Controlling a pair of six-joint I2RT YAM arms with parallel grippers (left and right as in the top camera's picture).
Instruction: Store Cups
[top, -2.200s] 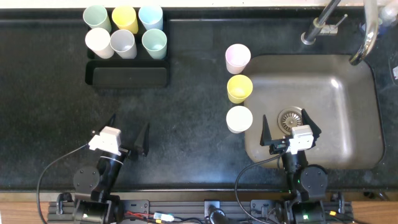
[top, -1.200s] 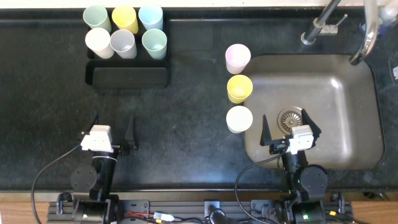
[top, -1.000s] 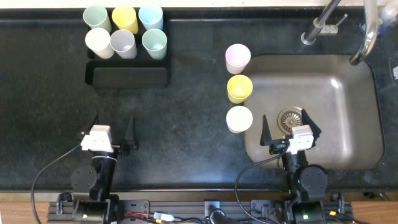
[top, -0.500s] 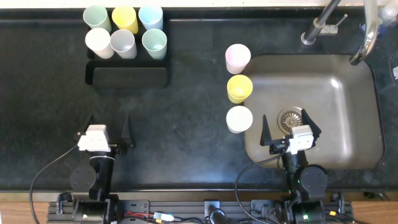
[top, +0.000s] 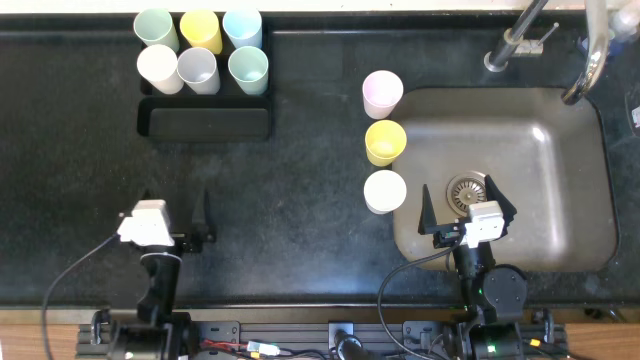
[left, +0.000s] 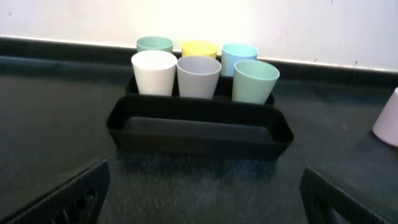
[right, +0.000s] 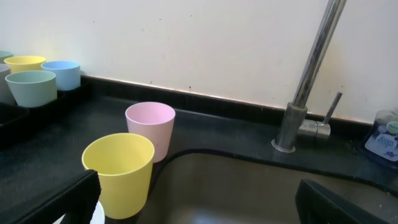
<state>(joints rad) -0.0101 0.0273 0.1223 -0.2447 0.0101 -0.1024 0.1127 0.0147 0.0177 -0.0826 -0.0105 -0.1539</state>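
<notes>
Black tray (top: 205, 123), front row free, lies at 12 o'clock from my left gripper (top: 177, 203), jaws apart and empty; white cup (top: 385, 191), upright beside the sink (top: 550, 160), stands at 9 o'clock from my nearer right gripper (top: 460, 195), likewise spread, which I judge should take it.

Left gripper (top: 177, 200) and right gripper (top: 460, 195) inspected: each of mine has two black, tapering fingers mounted on a white, boxy wrist block (top: 143, 222). My finger pads (left: 68, 196) are black with a fine cross-hatched texture. My arm links and round bases are black. A thin black cable (top: 52, 288) loops from each wrist. A small green light (top: 492, 349) shows on my right base.
</notes>
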